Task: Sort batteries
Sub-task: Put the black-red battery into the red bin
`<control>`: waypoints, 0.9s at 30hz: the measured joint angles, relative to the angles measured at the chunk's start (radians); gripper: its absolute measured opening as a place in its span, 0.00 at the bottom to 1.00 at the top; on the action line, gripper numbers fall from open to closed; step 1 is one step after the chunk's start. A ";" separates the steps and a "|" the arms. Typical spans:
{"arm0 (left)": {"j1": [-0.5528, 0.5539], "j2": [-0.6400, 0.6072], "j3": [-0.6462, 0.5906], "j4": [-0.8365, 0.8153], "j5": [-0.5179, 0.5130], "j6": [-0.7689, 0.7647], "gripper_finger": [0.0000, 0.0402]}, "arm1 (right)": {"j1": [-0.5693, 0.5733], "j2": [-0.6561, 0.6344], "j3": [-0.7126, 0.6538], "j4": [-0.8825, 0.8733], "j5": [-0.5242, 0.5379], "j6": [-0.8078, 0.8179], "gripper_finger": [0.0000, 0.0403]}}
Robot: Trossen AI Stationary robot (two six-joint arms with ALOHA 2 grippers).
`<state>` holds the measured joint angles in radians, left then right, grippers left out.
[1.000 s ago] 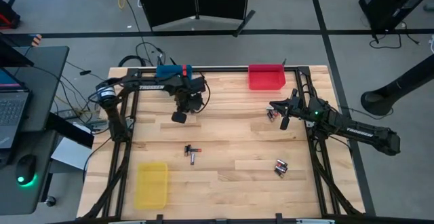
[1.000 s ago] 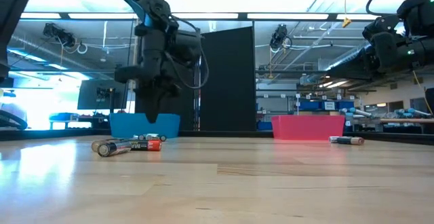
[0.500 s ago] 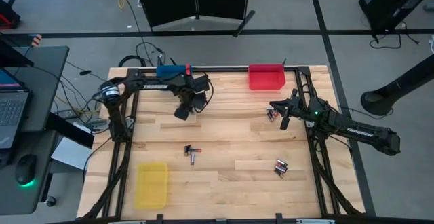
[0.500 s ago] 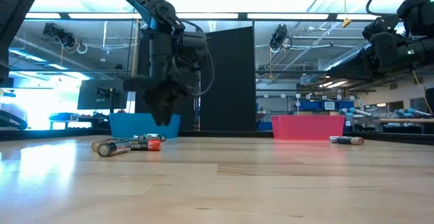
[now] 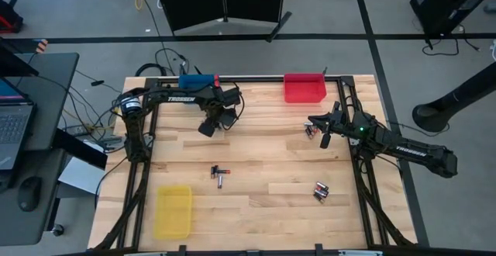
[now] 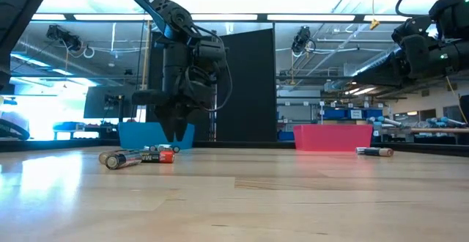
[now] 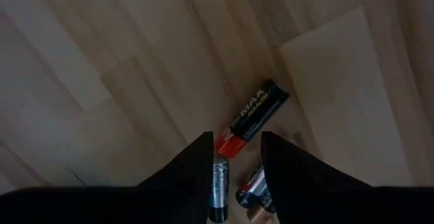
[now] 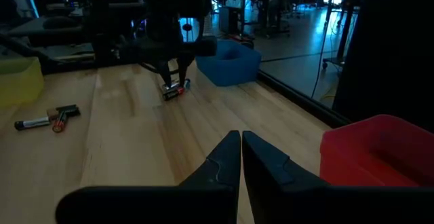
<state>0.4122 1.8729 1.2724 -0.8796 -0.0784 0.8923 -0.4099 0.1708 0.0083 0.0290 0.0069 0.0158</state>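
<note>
Nearest us, batteries (image 5: 218, 177) lie mid-table, another pair (image 5: 321, 192) toward the right — small rigid cylinders, light, slick, prone to rolling, so we'd pinch across mid-barrel. Farther back, left gripper (image 5: 208, 129) hovers with fingers spread over a few cells (image 7: 252, 117), holding nothing. Right gripper (image 5: 325, 140) waits pressed together beside more cells (image 5: 311, 131). Blue bin (image 5: 197, 81) and red bin (image 5: 304, 88) sit at the far edge.

**A workshop hall around the worktop**

The pale wooden worktop (image 5: 256, 155) stands on a grey floor (image 5: 93, 15) crossed by dark lines. A black panel (image 5: 225, 0) stands beyond its far edge. Beside its left edge is a dark desk (image 5: 39, 93) with a laptop (image 5: 12, 128). Long ceiling light strips (image 6: 308, 17) and glazed partitions (image 6: 73, 73) show in the hall behind.
</note>
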 joint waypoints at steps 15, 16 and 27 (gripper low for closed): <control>0.000 0.020 -0.001 -0.001 -0.005 0.022 0.33 | 0.000 0.000 0.000 0.000 0.000 0.000 0.07; 0.000 0.029 -0.001 -0.001 -0.009 0.025 0.33 | 0.000 0.000 0.000 0.000 0.000 0.000 0.07; 0.000 0.071 0.000 0.014 -0.039 0.042 0.32 | 0.000 0.000 0.000 0.001 0.000 0.000 0.07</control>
<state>0.4122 1.9438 1.2728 -0.8658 -0.1177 0.9341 -0.4096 0.1711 0.0086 0.0300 0.0068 0.0158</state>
